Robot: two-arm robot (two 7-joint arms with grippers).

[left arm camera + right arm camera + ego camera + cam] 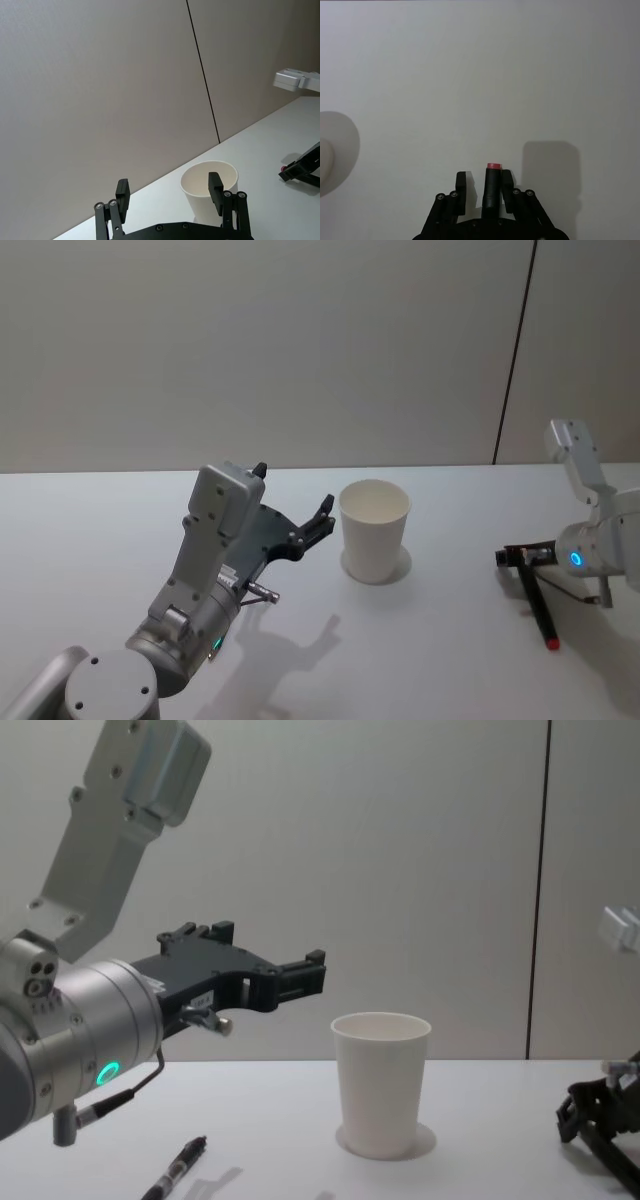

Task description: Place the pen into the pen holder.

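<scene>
White worktop (100, 530), grey wall (250, 340) behind with a dark vertical seam (515, 350).

Right claw (520, 560) sits low on the worktop and straddles the pen (540, 608). It is only narrowly open: one finger is against the barrel, with a slim gap at the other. The pen is black with a red end. It runs out from between the fingers and back toward the robot, lying low along the worktop.

Cup (374, 530) stands upright, well apart from the right claw on that claw's left. Bare worktop lies between them.

Left claw (295, 487) hangs raised above the worktop, wide open and holding nothing. The cup is just ahead of its tips, lower, not touching.

Far worktop edge meets the wall not far behind the cup. There is open room above the cup's mouth and on the worktop in front of it.

Right wrist view shows the finger gap and the red end. Left wrist view shows the cup's inside between the open fingers, and the right claw farther off. Chest view shows a second pen (178, 1168) on the worktop below the left arm.
</scene>
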